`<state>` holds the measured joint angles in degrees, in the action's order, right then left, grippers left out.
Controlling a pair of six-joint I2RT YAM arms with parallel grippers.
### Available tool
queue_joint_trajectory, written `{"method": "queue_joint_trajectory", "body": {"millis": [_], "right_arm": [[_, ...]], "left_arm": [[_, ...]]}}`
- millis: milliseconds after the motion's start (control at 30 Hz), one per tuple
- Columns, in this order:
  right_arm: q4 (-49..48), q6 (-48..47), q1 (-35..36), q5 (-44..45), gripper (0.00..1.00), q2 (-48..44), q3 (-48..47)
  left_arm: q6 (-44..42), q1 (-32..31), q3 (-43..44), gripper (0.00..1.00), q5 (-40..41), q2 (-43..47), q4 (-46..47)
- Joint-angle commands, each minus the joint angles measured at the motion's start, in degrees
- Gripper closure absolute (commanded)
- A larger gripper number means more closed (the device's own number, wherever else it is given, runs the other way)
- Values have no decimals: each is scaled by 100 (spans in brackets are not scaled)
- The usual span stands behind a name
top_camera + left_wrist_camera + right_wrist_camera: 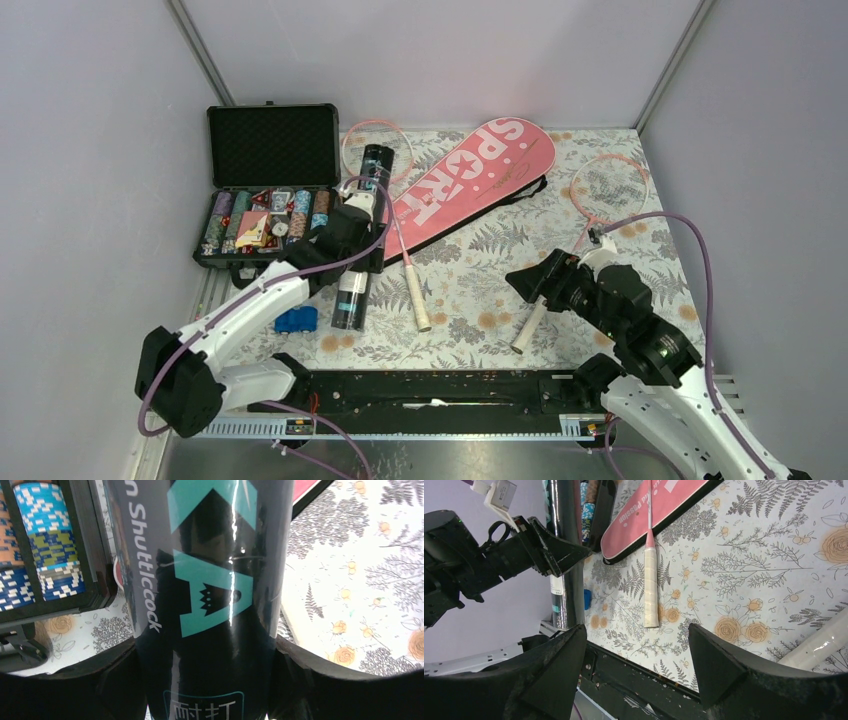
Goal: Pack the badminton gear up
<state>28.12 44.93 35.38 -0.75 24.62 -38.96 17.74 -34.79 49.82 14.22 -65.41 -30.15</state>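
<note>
Black tube [215,605] seemingly between left fingers [75,690]

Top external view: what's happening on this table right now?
Two robot arms are packing badminton gear. The left end effector is closed around the black shuttlecock tube, beside the open poker chip case. The right end effector is open, hovering by the white handle of the right-hand racket without gripping it. That racket and the second racket lie loose outside the pink SPORT bag, so nothing looks packed yet.
</note>
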Motion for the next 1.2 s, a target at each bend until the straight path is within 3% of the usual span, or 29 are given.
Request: {"method": "queue_joint_trajectory", "body": {"millis": [0, 333, 467, 633, 767, 900, 1167], "right_arm": [[-231, 138, 37, -136, 19, 51, 56], [-355, 45, 33, -179, 20, 270, 169], [-606, 31, 36, -426, 25, 792, 157], [-1228, 73, 34, -588, 38, 1266, 325], [-1636, 77, 37, -549, 38, 1784, 417], [-2169, 25, 38, -467, 39, 2821, 237], [-2609, -179, 40, -758, 47, 5403, -1192]], "left_arm": [[569, 163, 136, 60, 322, -297, 91], [1103, 253, -165, 57, 3, -873, 135], [1256, 256, -304, 53, 63, -971, 193], [1376, 253, -450, 52, 71, -1148, 285], [1285, 253, -477, 52, 28, -1168, 312], [1227, 253, -492, 52, -149, -1164, 384], [1413, 253, -738, 49, -423, -1200, 596]]}}
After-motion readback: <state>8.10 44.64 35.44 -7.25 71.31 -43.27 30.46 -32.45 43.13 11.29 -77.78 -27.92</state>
